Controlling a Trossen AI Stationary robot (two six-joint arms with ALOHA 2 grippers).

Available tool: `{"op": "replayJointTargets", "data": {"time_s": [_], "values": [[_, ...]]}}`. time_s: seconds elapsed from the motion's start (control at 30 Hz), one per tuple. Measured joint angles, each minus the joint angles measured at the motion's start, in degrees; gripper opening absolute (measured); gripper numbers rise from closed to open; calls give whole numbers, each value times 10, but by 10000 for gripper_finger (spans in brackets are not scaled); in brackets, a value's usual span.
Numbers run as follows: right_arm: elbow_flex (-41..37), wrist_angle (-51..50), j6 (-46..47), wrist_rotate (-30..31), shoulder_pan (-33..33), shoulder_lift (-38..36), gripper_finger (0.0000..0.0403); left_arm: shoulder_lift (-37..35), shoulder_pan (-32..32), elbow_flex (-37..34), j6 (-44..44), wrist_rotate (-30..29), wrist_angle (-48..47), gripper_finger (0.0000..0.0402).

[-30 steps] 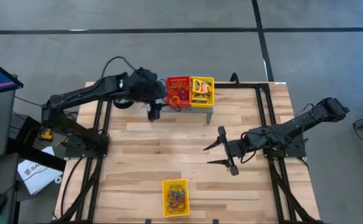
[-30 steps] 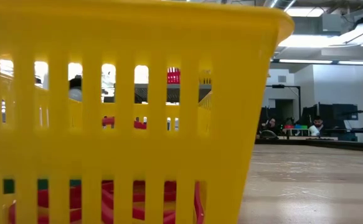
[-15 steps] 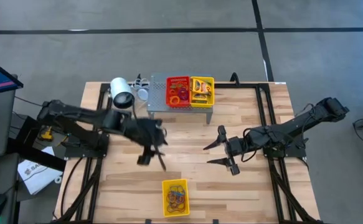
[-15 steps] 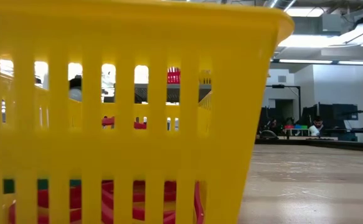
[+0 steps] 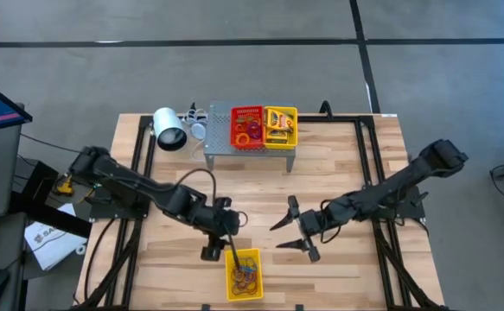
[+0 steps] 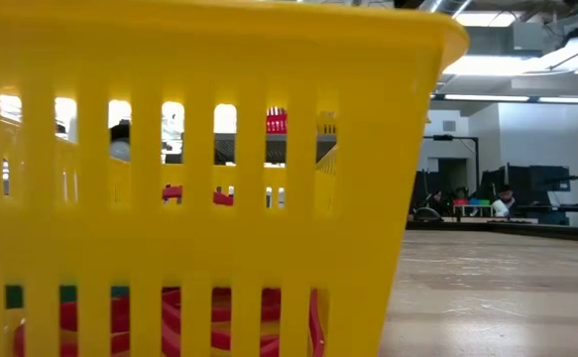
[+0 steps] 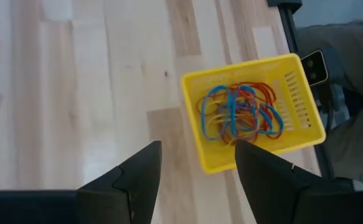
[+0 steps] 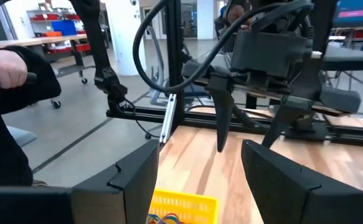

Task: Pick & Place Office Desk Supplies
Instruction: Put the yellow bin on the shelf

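A yellow tray (image 5: 244,274) of tangled rubber bands (image 7: 237,115) in blue, red and orange stands at the table's near edge. It fills the low view (image 6: 189,178). At the far edge a red tray (image 5: 248,128) with rings and a yellow tray (image 5: 280,126) with card packets sit on a grey stand (image 5: 219,138). My left gripper (image 5: 220,257) hangs open well above the near tray's far left corner, slanting down, with nothing between its fingers (image 7: 137,180). My right gripper (image 5: 277,237) stands open and level to the tray's right, also with nothing in it.
A white cylindrical object (image 5: 169,130) lies at the far left beside the stand. Black frame rails (image 5: 139,173) run along both sides of the table. Bare wood (image 5: 338,173) lies between the stand and the near tray. A person's hand (image 8: 7,68) shows beyond the table.
My left gripper has swung from the red tray at the far edge toward the near edge and down, ending over the near yellow tray. My right gripper has moved toward the table's left and near edge and sunk a little. Both have stayed open.
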Motion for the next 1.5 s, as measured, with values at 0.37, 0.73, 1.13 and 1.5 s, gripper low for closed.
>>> {"op": "replayJointTargets", "data": {"time_s": [0.37,0.73,1.13,1.5], "values": [[0,72,34,0,20,84,224,77,-10,0,-47,62,65,198],[0,70,69,1,45,103,224,81,-66,0,-140,112,92,198],[0,82,69,3,44,103,224,102,-113,0,-141,35,140,198],[0,81,69,3,44,103,224,143,-57,0,-104,112,153,119]]}}
